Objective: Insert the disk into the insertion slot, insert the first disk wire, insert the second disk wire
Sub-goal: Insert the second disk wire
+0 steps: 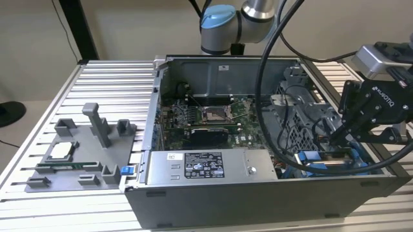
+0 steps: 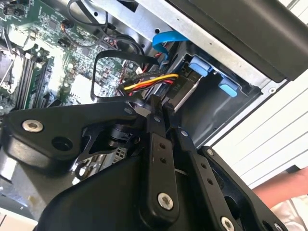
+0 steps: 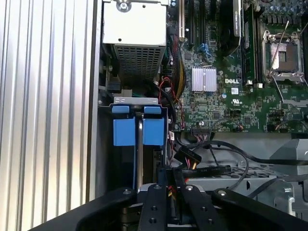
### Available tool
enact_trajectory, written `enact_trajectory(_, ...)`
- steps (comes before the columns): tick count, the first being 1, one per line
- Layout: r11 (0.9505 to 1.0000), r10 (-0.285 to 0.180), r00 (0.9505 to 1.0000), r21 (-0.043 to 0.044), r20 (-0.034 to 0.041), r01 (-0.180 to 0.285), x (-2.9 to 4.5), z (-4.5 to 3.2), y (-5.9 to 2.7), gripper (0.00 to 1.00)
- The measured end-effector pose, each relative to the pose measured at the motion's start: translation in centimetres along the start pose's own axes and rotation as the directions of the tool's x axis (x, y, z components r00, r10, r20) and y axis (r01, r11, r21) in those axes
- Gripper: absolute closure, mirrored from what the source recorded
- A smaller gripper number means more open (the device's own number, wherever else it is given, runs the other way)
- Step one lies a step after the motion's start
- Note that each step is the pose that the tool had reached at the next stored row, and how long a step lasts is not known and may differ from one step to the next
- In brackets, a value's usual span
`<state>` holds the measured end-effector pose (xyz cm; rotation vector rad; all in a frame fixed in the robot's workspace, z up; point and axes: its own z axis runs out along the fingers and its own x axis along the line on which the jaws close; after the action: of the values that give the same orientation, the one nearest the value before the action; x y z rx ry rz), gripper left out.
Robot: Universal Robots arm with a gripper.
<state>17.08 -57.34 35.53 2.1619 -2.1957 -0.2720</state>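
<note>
The disk (image 1: pixel 324 162) in its bright blue carrier sits down in the insertion slot (image 1: pixel 361 170) at the case's front corner on the exterior view's right. In the first wrist view the carrier's blue tabs (image 3: pixel 137 131) stand inside the slot's grey metal frame (image 3: pixel 135 100). My gripper (image 1: pixel 337 139) hangs just over the disk's inner end. In both wrist views its fingers (image 2: pixel 155 126) are drawn close together on the black plug of a yellow, red and black disk wire (image 2: pixel 151 82), held against the disk's end (image 3: pixel 169 174). A blue flat wire (image 2: pixel 166 41) lies loose beside the bay.
The open case holds the motherboard (image 1: pixel 206 116), a grey labelled power-supply box (image 1: pixel 206 166) and a perforated cage (image 1: pixel 303 121). The arm's black cable (image 1: pixel 261 92) loops over the case. A grey parts fixture (image 1: pixel 77 154) sits on the ribbed table at the exterior view's left.
</note>
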Motion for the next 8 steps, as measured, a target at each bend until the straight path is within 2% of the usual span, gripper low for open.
enact_trajectory(8,1.0000,0.000,1.0000,0.0001,0.0041,0.000,0.82,0.11,-0.03,1.00)
